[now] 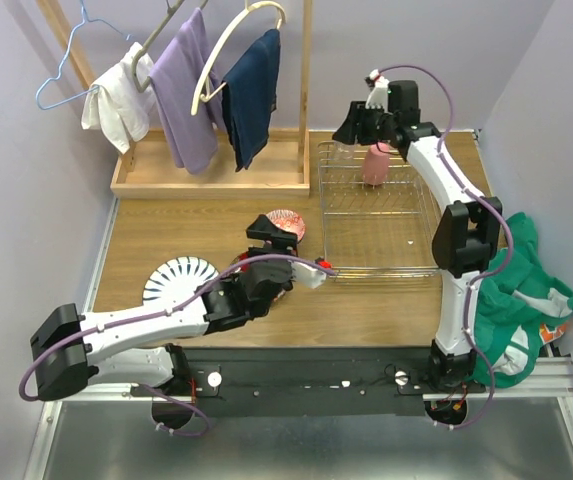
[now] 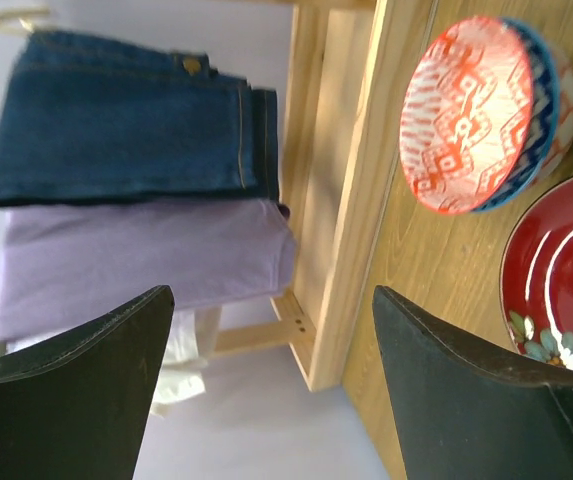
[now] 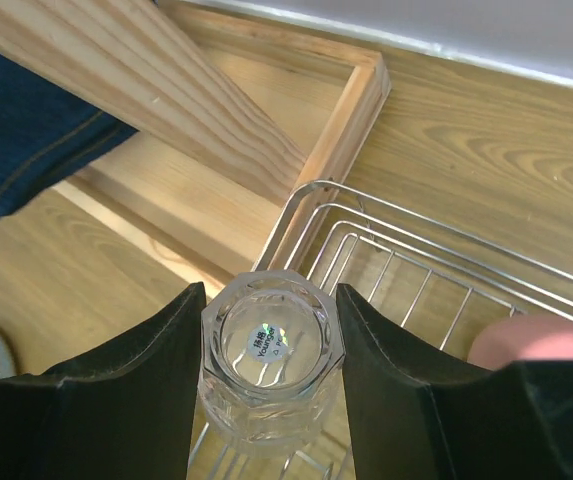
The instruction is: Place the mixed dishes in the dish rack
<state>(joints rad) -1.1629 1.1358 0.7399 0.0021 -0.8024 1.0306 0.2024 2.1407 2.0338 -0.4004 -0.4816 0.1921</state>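
Pink cup point(image 1: 375, 165) stands in the dish rack point(image 1: 366, 228); stacked bowls point(image 2: 471, 115), red plate point(image 2: 558, 285), striped plate point(image 1: 179, 278) lie outside.

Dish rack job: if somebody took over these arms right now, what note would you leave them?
Left gripper: open, empty, pointing toward the bowls.
Right gripper: shut on a clear glass, at the rack's far-left corner.
Done: pink cup stands in the rack.
On the table, left of the rack: two nested bowls, red plate beside them, striped plate nearer the arms.
Left: release the glass in the rack, then load the bowls and both plates.
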